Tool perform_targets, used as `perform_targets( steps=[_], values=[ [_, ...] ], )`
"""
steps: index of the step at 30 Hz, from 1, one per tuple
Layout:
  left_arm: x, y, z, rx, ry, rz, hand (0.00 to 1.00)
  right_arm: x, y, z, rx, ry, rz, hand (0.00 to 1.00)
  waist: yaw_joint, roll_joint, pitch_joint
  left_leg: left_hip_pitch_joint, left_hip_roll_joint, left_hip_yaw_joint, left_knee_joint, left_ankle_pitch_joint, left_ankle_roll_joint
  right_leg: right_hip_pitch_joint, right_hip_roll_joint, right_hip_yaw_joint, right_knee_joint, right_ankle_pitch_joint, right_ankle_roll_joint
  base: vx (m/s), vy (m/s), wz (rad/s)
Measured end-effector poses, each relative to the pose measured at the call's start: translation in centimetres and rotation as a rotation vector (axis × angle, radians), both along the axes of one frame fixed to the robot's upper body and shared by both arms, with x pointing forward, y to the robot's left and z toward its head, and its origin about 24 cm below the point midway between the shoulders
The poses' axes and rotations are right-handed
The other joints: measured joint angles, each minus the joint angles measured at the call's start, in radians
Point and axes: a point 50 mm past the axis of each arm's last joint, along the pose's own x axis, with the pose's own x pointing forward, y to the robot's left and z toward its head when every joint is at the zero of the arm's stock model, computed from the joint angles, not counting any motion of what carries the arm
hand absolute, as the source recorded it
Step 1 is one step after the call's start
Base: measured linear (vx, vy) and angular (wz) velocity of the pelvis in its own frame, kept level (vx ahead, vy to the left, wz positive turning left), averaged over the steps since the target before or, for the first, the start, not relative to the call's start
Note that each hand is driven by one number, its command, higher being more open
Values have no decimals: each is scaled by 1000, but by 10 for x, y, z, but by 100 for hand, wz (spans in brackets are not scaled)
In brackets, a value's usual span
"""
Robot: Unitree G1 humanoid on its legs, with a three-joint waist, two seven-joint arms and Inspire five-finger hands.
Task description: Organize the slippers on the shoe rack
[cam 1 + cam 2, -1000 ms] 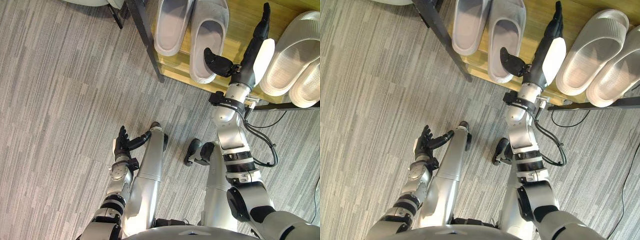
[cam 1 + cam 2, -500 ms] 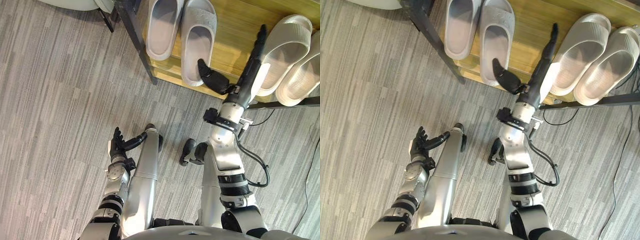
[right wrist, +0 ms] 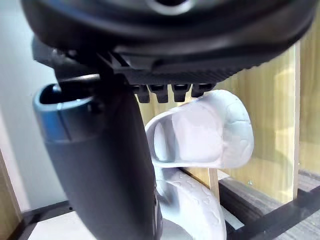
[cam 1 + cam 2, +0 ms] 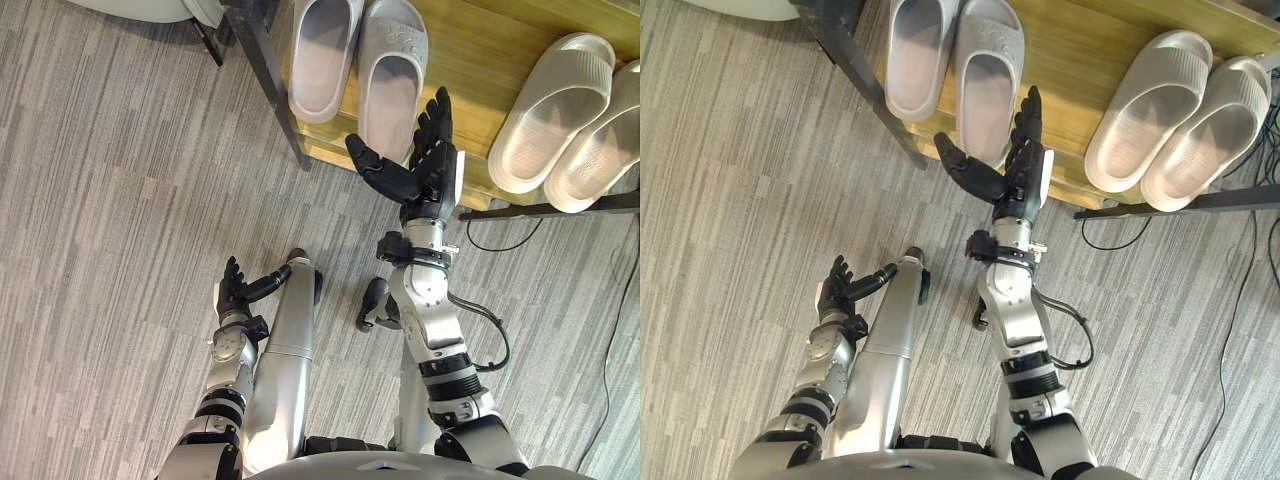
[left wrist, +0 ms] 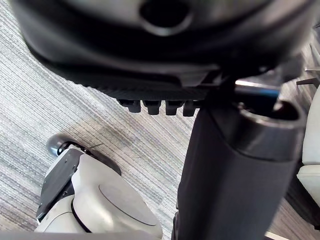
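While my right hand hangs over the near edge of the rack, its fingers are straight and spread, the thumb splayed left, and it holds nothing. The slippers lie on the rack's wooden shelf in two pairs, toes pointing far. The left pair sits side by side just left of my hand, with my thumb by its near end; I cannot tell if they touch. The right pair lies angled, well apart from the left one. My left hand hangs low over the floor, fingers relaxed, empty.
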Motion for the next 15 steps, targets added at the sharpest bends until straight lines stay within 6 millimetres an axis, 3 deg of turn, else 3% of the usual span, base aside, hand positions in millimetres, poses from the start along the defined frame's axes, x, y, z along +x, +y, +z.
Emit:
perform_targets(
  steps=[6, 15],
  values=[
    [0, 1, -1, -1, 8, 3, 100, 5, 1, 2, 85, -8, 38, 100, 0, -2, 1, 8, 0, 0, -13, 2, -1, 7, -2, -3, -8, 0, 0, 0, 0, 0],
    [1, 0, 0, 16, 7, -13, 100, 22, 7, 21, 141, -37, 93, 100, 7, -2, 1, 5, -1, -3, -16, 3, -1, 7, -5, -9, -12, 0, 0, 16, 15, 1]
  ],
)
